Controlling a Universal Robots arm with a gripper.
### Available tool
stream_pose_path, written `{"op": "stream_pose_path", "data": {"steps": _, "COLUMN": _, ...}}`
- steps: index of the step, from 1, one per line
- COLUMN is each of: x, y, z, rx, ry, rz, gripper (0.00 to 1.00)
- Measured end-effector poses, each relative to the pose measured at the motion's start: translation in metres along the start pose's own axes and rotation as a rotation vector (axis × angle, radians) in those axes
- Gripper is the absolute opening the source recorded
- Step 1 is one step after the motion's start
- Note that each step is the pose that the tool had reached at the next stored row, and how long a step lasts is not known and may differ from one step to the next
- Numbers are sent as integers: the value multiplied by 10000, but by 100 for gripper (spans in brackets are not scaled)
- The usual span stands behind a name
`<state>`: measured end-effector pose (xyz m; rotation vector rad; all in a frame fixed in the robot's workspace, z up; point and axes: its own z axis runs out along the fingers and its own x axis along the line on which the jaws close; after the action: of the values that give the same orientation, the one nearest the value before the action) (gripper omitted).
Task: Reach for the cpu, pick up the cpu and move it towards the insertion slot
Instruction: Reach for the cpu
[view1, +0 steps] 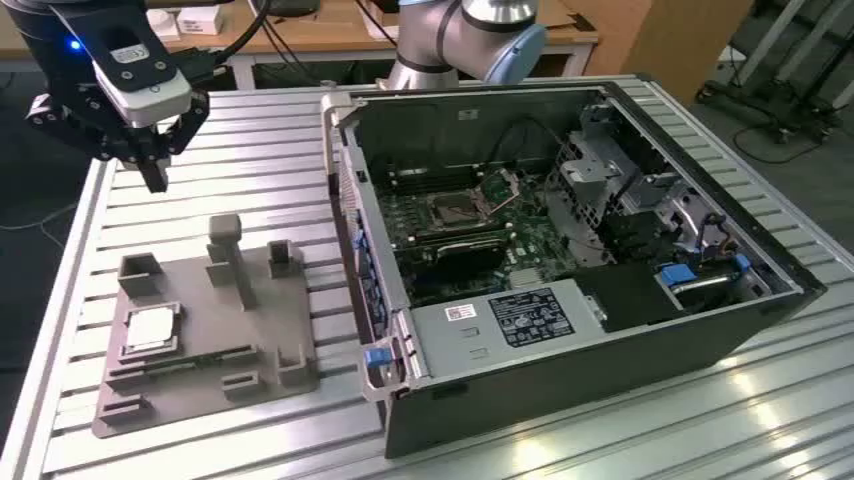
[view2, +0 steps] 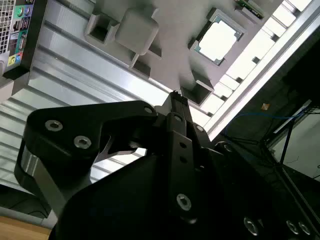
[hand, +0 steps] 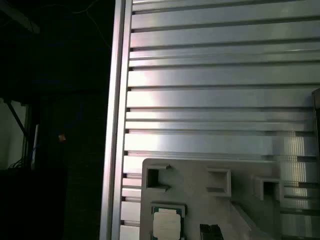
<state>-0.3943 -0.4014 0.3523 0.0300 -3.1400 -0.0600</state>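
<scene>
The cpu (view1: 150, 328) is a small silvery square lying flat in a pocket of the grey plastic tray (view1: 214, 300), toward the exterior view's left. Both wrist views show it too, as cpu (view2: 217, 40) and cpu (hand: 166, 223). My gripper (view1: 155, 180) hangs above the slatted table, beyond the tray's far end and well above the chip. Its fingers meet at one tip with nothing between them, and that gripper tip (view2: 177, 98) points toward the tray (view2: 165, 70). The insertion slot (view1: 454, 208) sits open inside the computer case, framed in metal on the green board.
The open computer case (view1: 534, 320) fills the exterior view's right half, its raised side wall (view1: 350, 200) standing between tray and socket. Upright posts (view1: 227, 255) rise from the tray. A slim stick (view1: 180, 360) lies near the cpu. The table's edge (view1: 67, 290) runs close beside the tray.
</scene>
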Motion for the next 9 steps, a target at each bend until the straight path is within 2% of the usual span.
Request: {"op": "stream_pose_path", "data": {"steps": 9, "x": 0, "y": 0, "z": 0, "rx": 0, "ry": 0, "rz": 0, "gripper": 11}}
